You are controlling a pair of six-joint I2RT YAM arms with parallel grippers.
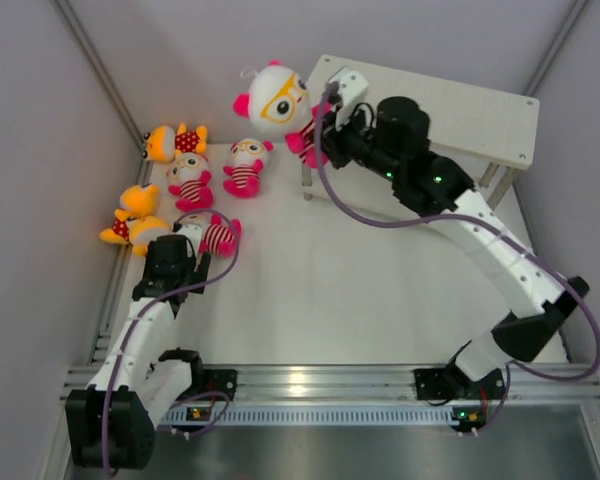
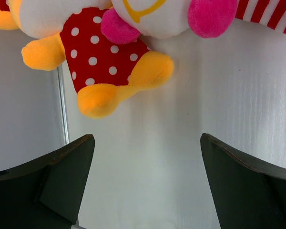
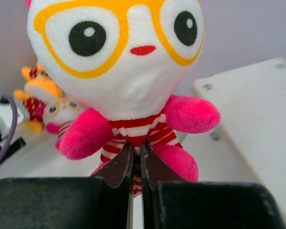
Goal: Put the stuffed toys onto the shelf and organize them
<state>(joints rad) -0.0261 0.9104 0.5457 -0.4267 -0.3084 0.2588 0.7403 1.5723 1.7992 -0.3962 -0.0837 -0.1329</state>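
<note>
My right gripper (image 1: 320,125) is shut on the striped belly of a pink doll with yellow glasses (image 1: 275,100). It holds the doll upright in the air by the left end of the pale shelf (image 1: 460,110). In the right wrist view the fingers (image 3: 137,152) pinch the doll (image 3: 119,57), with the shelf board (image 3: 257,109) to the right. My left gripper (image 1: 176,240) is open and empty over the table, just short of an orange dotted doll (image 2: 97,52) and a pink doll (image 1: 218,235). In the left wrist view the left gripper (image 2: 148,157) has only bare table between its fingers.
On the table at the left lie two other orange dolls (image 1: 170,142), two more pink dolls (image 1: 190,180) (image 1: 245,165), and the orange doll (image 1: 135,215) near my left gripper. Grey walls and a metal rail (image 1: 120,260) bound the left side. The shelf top is bare.
</note>
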